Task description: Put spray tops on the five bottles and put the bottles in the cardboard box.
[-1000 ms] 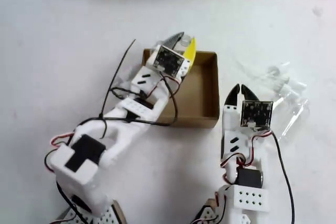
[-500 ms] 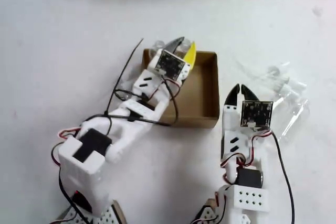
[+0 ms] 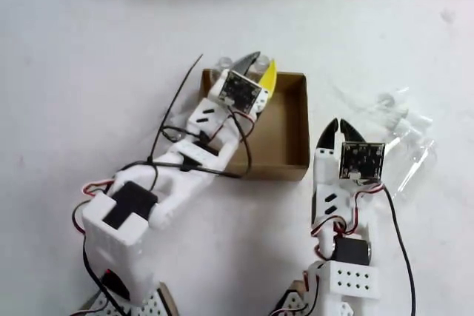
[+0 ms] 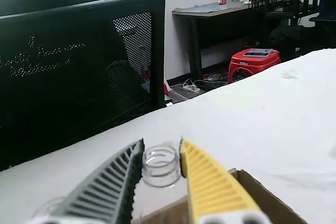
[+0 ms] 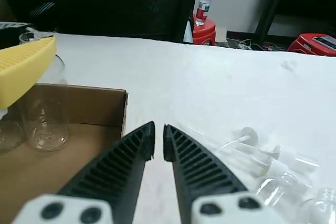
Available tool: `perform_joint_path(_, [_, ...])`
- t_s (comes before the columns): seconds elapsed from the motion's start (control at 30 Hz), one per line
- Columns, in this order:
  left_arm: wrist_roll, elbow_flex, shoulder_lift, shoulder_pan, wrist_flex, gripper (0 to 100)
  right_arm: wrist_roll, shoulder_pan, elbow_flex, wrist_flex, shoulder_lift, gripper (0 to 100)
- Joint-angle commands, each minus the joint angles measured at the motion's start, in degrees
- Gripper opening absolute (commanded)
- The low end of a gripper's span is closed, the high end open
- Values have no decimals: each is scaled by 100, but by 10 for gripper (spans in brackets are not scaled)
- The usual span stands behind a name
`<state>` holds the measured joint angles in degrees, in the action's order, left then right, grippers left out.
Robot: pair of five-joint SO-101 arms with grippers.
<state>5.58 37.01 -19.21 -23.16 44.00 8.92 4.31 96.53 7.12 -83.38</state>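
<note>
The right gripper sits low over the table, just off the right wall of the cardboard box. Its two black jaws are narrow, with a thin slit between the tips, and hold nothing.

To the right of that gripper, a little farther out, is a heap of clear empty bottles lying on their sides. The loose spray tops lie just beyond them with their thin tubes sticking out. These pieces touch or overlap one another and are apart from the box.

The box is open at the top and sits between the two arms. The left arm stretches across it from the near left side.

At the far left corner of the box, the left gripper holds a clear bottle. Its grey jaw and yellow jaw press on either side of the neck, just under the open mouth. This bottle is upright. In the right wrist view its base is down inside the box near the far wall.

A second clear bottle stands upright just beside the first one, on the grey jaw's side and by the same corner. I cannot tell whether it is inside the box or just outside the rim.

Beyond the box the white table runs on to its far edge. Behind that are a dark mesh screen and a red stool.
</note>
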Motion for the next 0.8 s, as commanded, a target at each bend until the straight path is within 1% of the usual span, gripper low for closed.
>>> perform_joint_path(0.0, [62, -290, 92, 180, 132, 24, -44, -84, 62, -110, 31, 19])
perform_joint_path(0.57, [18, -369, 75, 198, 132, 24, -44, -92, 62, -110, 31, 19])
perform_joint_path(0.77, [70, -695, -567, 119, 167, 24, -44, -92, 62, -110, 31, 19])
